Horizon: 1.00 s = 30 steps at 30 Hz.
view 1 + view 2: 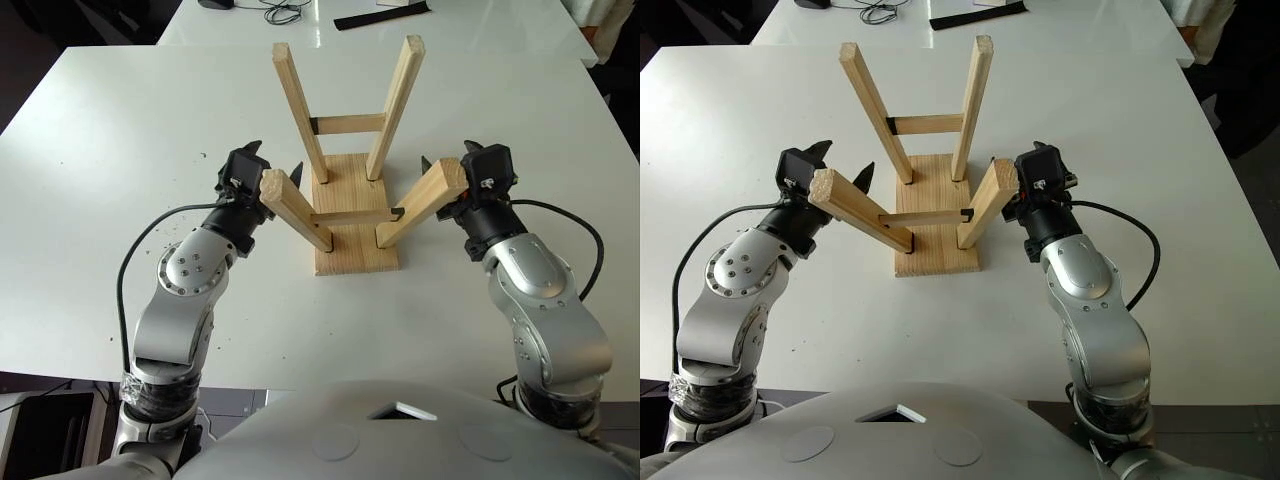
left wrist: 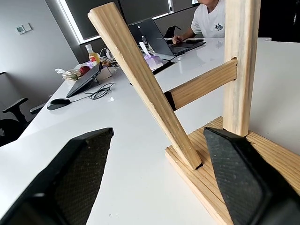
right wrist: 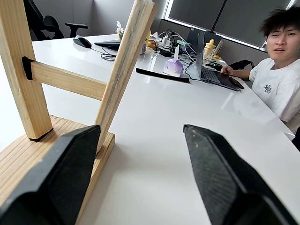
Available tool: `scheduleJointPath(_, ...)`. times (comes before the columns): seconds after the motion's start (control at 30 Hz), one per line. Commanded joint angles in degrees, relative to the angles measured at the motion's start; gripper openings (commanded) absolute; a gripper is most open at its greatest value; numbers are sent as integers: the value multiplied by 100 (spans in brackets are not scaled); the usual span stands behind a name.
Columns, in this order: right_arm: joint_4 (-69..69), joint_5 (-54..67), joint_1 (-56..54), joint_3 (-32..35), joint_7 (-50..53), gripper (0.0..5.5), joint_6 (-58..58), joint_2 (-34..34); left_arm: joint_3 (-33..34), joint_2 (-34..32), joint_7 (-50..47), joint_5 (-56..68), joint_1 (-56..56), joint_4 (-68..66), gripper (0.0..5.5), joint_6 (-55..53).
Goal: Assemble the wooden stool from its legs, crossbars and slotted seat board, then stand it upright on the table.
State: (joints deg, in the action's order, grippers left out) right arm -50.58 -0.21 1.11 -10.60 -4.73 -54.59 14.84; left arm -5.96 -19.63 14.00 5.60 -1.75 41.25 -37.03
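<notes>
The wooden stool lies upside down at the table's middle, its slotted seat board [image 1: 350, 256] flat on the top. Its legs point up: far-left leg [image 1: 300, 112], far-right leg [image 1: 396, 105], near-left leg [image 1: 296, 209], near-right leg [image 1: 420, 204]. A far crossbar [image 1: 350, 124] and a near crossbar [image 1: 352, 214] join them. My left gripper [image 1: 276, 158] is open right at the near-left leg's upper end, nothing between its fingers [image 2: 70, 183]. My right gripper [image 1: 447, 153] is open beside the near-right leg's upper end, and its fingers [image 3: 225, 178] hold nothing.
The white table [image 1: 120, 120] spreads wide on both sides of the stool. A second table behind carries a black strip [image 1: 380, 17], a cable [image 1: 283, 12] and a mouse [image 1: 215, 3]. Laptops [image 2: 159, 40] stand farther off.
</notes>
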Motion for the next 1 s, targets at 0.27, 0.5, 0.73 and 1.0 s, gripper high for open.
scheduleJointPath(0.27, 465, 341, 2666, 869, -3415, 328, 1316, 3833, -104, -813, 1447, 211, -234, -873, 360, 1268)
scheduleJointPath(0.5, 610, 368, 2380, 276, -3747, 328, 1737, 3706, -586, -1032, 2271, -153, -224, -2615, 360, 3379)
scheduleJointPath(0.73, 962, 26, 1737, -634, -3451, 328, 1708, 3176, -1256, -969, 2443, -1200, 388, -4965, 360, 5990)
scheduleJointPath(1.0, 1968, -231, 966, -653, -2701, 328, 1787, 2336, -1506, -953, 2657, -1080, -29, -4114, 360, 6164)
